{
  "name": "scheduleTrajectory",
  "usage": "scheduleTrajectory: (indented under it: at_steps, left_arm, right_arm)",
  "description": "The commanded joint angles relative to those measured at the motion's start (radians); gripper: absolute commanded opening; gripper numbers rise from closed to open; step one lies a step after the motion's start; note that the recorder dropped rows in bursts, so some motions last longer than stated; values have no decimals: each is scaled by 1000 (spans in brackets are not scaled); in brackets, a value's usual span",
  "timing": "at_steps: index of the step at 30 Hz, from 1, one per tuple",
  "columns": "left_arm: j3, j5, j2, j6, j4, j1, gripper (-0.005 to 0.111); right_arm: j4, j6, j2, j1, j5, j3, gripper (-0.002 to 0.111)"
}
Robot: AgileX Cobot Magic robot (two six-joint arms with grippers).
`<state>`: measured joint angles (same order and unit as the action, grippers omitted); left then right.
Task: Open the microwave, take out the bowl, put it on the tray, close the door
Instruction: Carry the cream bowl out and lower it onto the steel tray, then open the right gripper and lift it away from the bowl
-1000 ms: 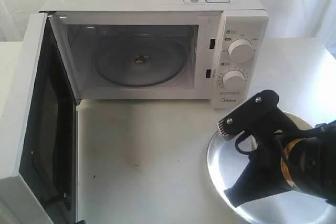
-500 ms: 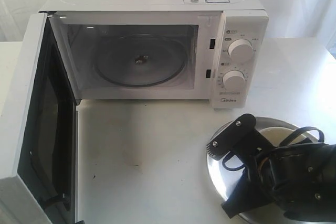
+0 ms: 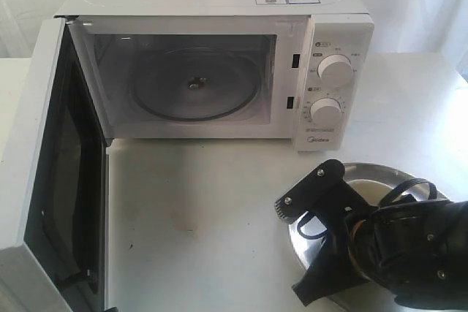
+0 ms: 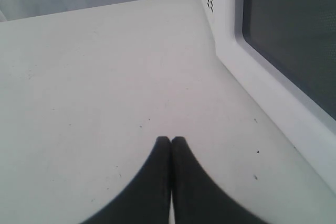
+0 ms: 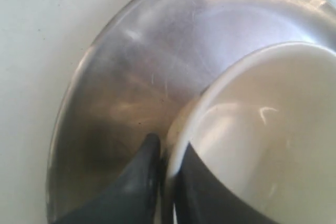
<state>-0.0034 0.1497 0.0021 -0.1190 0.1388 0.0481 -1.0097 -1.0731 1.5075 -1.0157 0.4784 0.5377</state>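
The white microwave [image 3: 322, 42] stands at the back of the table, its cavity showing only the glass turntable [image 3: 194, 84]. Its door [image 3: 40, 180] hangs wide open at the left. At the front right lies the steel tray [image 3: 380, 174], largely covered by my right arm [image 3: 402, 253]. In the right wrist view my right gripper [image 5: 169, 145] is opening at the rim of the cream-white bowl [image 5: 262, 129], one finger inside and one outside, low over the tray [image 5: 131, 82]. My left gripper [image 4: 171, 141] is shut on nothing, over bare table beside the door [image 4: 273, 98].
The door's free edge [image 3: 14, 268] reaches the table's front left. Bare white tabletop [image 3: 197, 210] lies between the door and the tray. A pale curtain hangs behind the microwave.
My right arm has sunk lower and shifted a little left and toward the front, bringing the bowl down over the tray. The microwave, door and left gripper have not moved.
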Motion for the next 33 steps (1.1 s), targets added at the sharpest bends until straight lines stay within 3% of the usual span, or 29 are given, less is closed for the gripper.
scheduleTrajectory:
  at_steps: [1,7,13,16,19,23,24,27,30,32,33]
  left_arm:
    - [3,0,-2,-6,-4,-1,0]
    - [3,0,-2,-6,-4,-1,0]
    - [3,0,-2,-6,-4,-1,0]
    - [3,0,-2,-6,-4,-1,0]
    - [3,0,-2,-6,-4,-1,0]
    - [3,0,-2,-6,-4,-1,0]
    - [3,0,-2,-6,-4,-1,0]
    - [3,0,-2,-6,-4,-1,0]
    - [3,0,-2,-6,-4,-1,0]
    - [3,0,-2,-6,-4,-1,0]
    - [3,0,-2,-6,-4,-1,0]
  right_arm:
    - [-15,-15,0,-1,-3,-3,23]
    - [-54,-41,0,-1,23,-3,52]
    - [-350,-364,-102,-1,-23,-3,51]
    - [-453,-405,-203,-1,-144,-3,47]
    - [-545,-412,-322,-1,-374,-3,38]
    - [-584,-395,-436,-1,-624,-3,4]
    - [-580,-391,-457,-1,-644,-3,0]
    - [-495,-204,-506,-1,-706,65,0]
    - [-289,103,-487,-1,-962,138,0]
    - [101,520,-422,-1,-1222,172,0]
    - [215,577,-396,-1,-1254,181,0]
